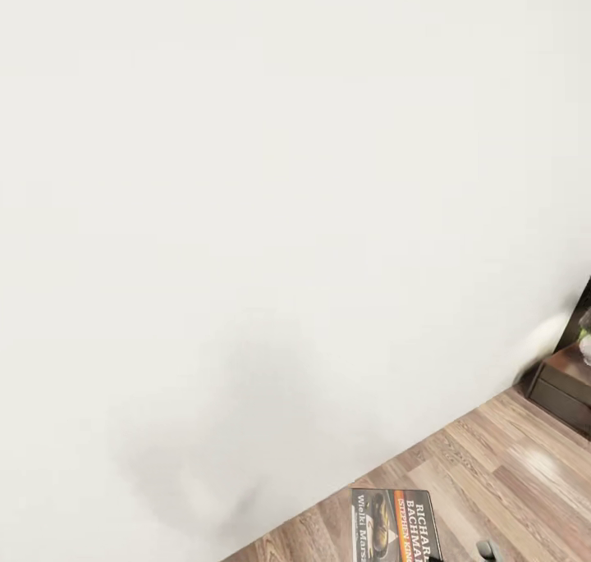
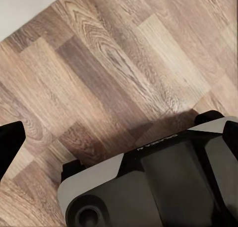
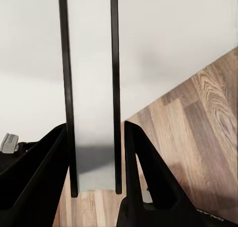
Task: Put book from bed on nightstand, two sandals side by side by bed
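The book [image 1: 392,525] shows at the bottom edge of the head view, a dark cover with orange and white lettering, held above the wood floor. In the right wrist view the book [image 3: 91,88] stands edge-on, grey pages between black covers. My right gripper [image 3: 94,132] is shut on it, one finger on each cover. A dark brown nightstand [image 1: 566,390] stands against the wall at the far right. My left gripper [image 2: 116,132] hangs open over the floor, with a black finger [image 2: 9,146] at each side edge of the frame. The bed and the sandals are out of view.
A plain white wall [image 1: 246,217] stands close ahead and meets the wood-plank floor [image 1: 509,463] on a diagonal. My own grey and black base [image 2: 148,187] shows below the left gripper. Open floor runs toward the nightstand.
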Tool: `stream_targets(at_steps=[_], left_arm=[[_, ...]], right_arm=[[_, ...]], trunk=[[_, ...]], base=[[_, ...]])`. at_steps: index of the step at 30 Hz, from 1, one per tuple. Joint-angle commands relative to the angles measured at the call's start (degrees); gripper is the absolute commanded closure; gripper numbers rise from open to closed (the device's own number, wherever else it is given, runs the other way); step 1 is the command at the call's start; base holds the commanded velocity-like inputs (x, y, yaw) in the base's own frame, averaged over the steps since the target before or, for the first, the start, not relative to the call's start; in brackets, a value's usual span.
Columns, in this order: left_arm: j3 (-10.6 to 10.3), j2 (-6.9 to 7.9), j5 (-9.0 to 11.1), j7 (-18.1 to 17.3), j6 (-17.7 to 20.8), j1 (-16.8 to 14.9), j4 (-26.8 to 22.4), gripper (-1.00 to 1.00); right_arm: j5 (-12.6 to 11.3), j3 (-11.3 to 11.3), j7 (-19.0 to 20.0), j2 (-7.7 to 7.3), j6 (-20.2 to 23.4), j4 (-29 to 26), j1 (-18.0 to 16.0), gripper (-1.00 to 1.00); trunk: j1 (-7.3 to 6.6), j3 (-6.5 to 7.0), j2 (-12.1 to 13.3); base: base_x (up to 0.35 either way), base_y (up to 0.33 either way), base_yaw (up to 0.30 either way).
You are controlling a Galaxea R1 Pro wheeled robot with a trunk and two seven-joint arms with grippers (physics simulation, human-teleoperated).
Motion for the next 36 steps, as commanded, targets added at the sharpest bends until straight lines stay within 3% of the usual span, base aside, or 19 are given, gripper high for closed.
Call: stream_targets(at_steps=[1,11,24,36], left_arm=[[0.2,0.02,-0.5,-0.1,-0.3,0.0,0.0,-1.0],[0.2,0.02,-0.5,-0.1,-0.3,0.0,0.0,-1.0],[0.2,0.02,-0.5,-0.1,-0.3,0.0,0.0,-1.0],[0.2,0.02,-0.5,-0.1,-0.3,0.0,0.0,-1.0]], right_arm=[[-0.6,0.4,0.1,-0.02,0.6,0.0,-0.1,1.0],[-0.6,0.4,0.1,-0.02,0.5,0.0,-0.1,1.0],[-0.6,0.4,0.1,-0.02,0.6,0.0,-0.1,1.0],[-0.6,0.4,0.1,-0.02,0.6,0.0,-0.1,1.0]], trunk=[[0.03,-0.12,-0.1],[0.03,-0.12,-0.1],[0.03,-0.12,-0.1],[0.03,-0.12,-0.1]], base=[[0.0,0.0,-0.239],[0.005,0.0,-0.238],[0.276,0.0,-0.238],[0.024,0.0,-0.239]])
